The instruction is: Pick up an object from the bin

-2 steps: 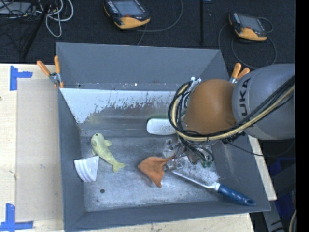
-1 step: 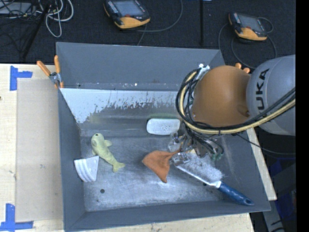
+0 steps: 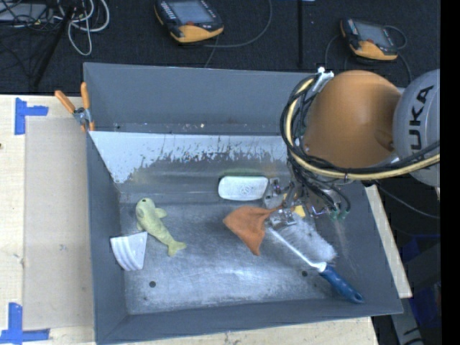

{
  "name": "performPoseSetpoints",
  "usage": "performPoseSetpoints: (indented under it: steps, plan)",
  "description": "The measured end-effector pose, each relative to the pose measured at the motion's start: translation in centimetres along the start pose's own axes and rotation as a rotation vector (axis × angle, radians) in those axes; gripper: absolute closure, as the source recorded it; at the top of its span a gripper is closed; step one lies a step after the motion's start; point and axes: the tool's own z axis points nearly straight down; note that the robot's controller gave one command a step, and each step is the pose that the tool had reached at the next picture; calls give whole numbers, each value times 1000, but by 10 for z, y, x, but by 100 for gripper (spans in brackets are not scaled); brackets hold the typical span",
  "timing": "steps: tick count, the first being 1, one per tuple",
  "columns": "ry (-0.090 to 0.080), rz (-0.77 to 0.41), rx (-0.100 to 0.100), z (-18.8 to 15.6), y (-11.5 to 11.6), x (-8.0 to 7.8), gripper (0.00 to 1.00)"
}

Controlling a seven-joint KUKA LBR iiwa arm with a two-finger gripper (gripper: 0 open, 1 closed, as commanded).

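The arm reaches in from the right with its orange wrist cover uppermost and the gripper [image 3: 284, 211] lowered toward the bin [image 3: 215, 282] floor. Its opening cannot be told. It sits at the right edge of an orange cloth-like piece [image 3: 246, 226] (mid-bin), whose narrow tip points toward the near wall. A blue-handled brush [image 3: 316, 263] lies diagonally just beside it.

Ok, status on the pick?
Gripper low at right edge of orange cloth, mid-bin. Hold not confirmed. White oval bar and blue-handled brush close by.
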Motion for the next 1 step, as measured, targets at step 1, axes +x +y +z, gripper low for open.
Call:
performPoseSetpoints:
  steps: [1]
  plan:
    - [1,3,1,-10,-1,1,100]
